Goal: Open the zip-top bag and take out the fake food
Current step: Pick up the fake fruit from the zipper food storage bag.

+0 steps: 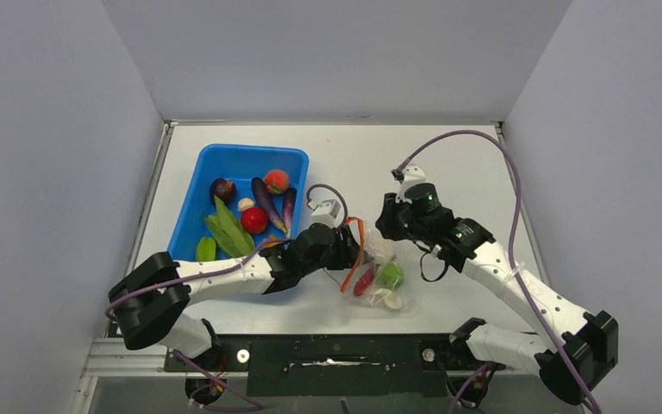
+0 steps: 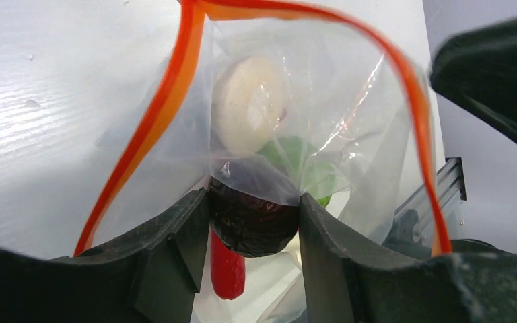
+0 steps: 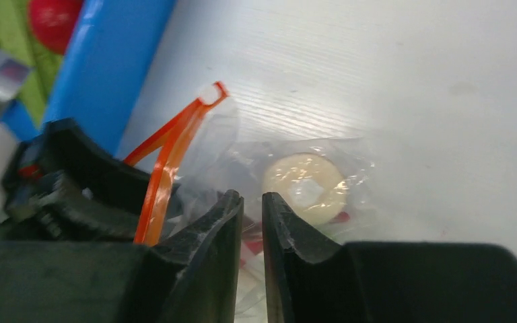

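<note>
bag (image 1: 372,248) is seen lying on the table (image 1: 448,172), just right of the bin (image 1: 250,152), its mouth open. left gripper (image 2: 254,205) is clamped on a dark food piece (image 2: 252,230) under film. right gripper (image 3: 253,199): fingers nearly together, with a slim gap; whether film is pinched cannot be told.

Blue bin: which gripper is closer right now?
Left. The left gripper, closed on a dark food piece in the zip-top bag, sits just off the near-right corner of the blue bin. The right gripper is on the bag's far side, farther from the bin.
</note>
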Tool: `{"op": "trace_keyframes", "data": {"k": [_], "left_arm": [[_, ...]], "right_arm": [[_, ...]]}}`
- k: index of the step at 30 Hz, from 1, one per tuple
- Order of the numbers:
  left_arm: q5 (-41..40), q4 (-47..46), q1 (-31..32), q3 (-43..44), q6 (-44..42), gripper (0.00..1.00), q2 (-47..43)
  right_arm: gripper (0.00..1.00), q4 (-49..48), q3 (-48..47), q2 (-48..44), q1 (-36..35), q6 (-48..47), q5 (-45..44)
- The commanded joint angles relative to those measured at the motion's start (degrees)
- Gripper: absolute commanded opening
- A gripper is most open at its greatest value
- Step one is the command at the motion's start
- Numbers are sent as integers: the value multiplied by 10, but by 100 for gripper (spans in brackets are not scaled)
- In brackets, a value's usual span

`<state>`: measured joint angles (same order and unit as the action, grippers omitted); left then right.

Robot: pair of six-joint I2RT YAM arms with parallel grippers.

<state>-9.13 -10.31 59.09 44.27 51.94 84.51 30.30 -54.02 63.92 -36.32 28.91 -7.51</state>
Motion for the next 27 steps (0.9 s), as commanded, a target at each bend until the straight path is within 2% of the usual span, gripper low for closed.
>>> {"op": "trace_keyframes", "data": {"k": [1, 2, 4, 8, 10, 13, 16, 18, 22, 27], "left_arm": [[-16, -80, -9, -25, 31, 8, -24], [-11, -95, -11, -26, 35, 9, -15], [-4, -93, -13, -14, 40, 10, 13], [-3, -73, -11, 22, 48, 13, 86], [-6, -91, -7, 26, 60, 15, 112], [-15, -86, -4, 31, 74, 25, 134], [-19, -83, -4, 30, 79, 40, 137], [-19, -81, -3, 29, 81, 53, 136], [-19, -81, 5, 24, 88, 66, 133], [-11, -80, 12, 28, 88, 67, 126]], "right_arm": [[24, -118, 27, -48, 2, -49, 202], [30, -125, 28, -45, 1, -53, 238], [39, -113, 24, -42, 0, -52, 234], [47, -33, 17, -49, 19, -30, 34], [45, -1, 27, -55, 63, -15, 12], [42, -2, 67, -66, 173, -13, 96], [40, -15, 108, -69, 232, -13, 185], [39, -24, 126, -69, 240, -10, 210], [38, -48, 142, -69, 241, -7, 261], [36, -58, 143, -46, 240, -19, 305]]}}
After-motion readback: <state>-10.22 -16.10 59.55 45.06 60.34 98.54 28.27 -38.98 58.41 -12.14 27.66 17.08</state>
